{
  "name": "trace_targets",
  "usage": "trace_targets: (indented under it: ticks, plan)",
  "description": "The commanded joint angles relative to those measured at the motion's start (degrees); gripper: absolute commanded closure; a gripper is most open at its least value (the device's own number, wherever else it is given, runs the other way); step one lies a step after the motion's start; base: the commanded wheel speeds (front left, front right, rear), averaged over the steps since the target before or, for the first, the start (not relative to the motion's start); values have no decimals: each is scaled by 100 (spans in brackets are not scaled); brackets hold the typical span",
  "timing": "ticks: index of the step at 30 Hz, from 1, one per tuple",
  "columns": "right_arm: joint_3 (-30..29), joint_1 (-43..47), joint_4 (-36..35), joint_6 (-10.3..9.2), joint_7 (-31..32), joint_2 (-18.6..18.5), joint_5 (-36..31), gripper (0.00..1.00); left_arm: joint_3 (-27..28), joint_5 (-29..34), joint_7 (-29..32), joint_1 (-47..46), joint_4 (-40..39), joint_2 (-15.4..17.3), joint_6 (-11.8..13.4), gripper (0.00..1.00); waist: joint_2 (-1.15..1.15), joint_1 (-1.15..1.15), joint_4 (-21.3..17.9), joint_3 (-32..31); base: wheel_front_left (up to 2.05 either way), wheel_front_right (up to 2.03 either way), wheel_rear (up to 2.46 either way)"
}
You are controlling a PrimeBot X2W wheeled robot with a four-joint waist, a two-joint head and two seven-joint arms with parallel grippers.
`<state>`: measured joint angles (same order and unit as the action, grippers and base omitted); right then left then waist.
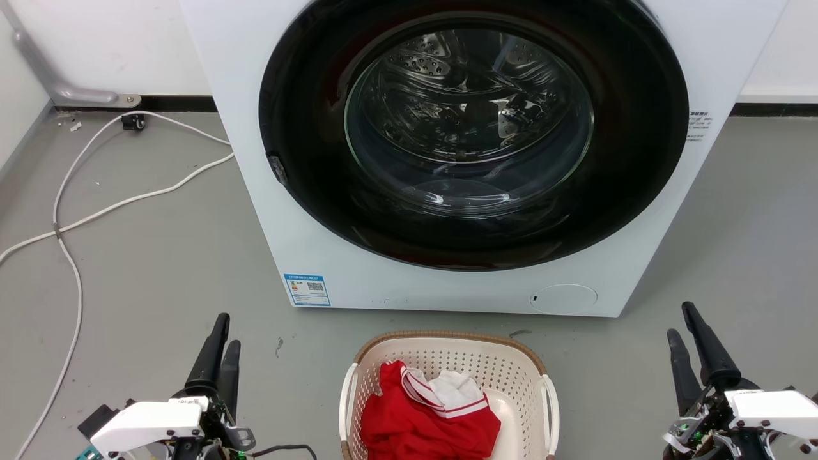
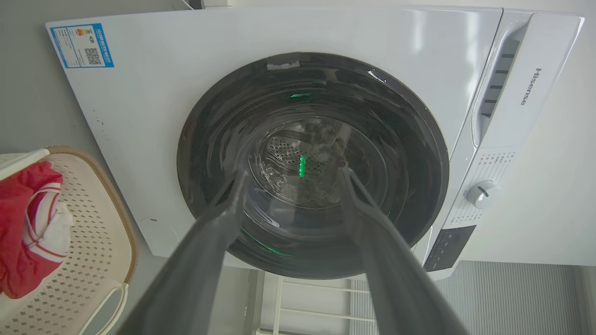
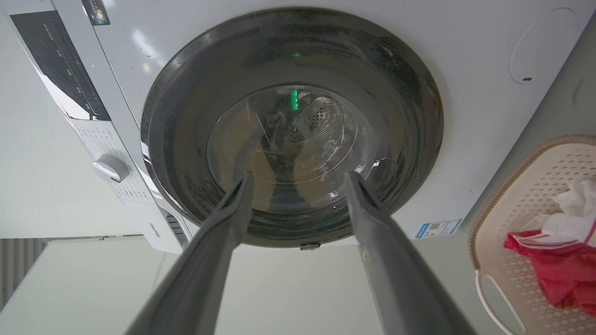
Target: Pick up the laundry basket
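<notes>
Head view: laundry basket (image 1: pixel 489 365) btwn both jaws, prob. untouched.

A laundry room: washing machine (image 1: pixel 447 160), laundry basket (image 1: pixel 447 336) of clothes (image 1: pixel 425 418), grey floor (image 1: pixel 160 268)

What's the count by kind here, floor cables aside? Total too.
Washer: 1
Basket: 1
Clothes pile: 1 (red and white, pieces unclear)
Grippers: 2 (left gripper, right gripper, both open)
Total: 5
</notes>
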<state>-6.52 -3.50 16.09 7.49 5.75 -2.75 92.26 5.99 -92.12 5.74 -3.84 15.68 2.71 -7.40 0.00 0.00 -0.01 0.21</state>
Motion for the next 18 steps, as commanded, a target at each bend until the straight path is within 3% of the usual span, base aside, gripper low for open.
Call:
trace_targets:
  ticks: [1, 9, 18]
  plan:
    - [-24, -95, -101, 0, -73, -17, -102, 0, 7, 105, -75, -104, -153, 12, -8, 0, 0, 0, -1, 2, 0, 0, 0]
    - [-102, -50, -291, 0, -297, -17, -961, 0, 43, 849, -299, -92, -357, 13, 22, 0, 0, 0, -4, 15, 0, 0, 0]
    - [-60, 57, -630, 0, -526, -18, -2221, 0, -101, 1881, -527, -34, -663, 14, 262, 0, 0, 0, -7, 32, 0, 0, 0]
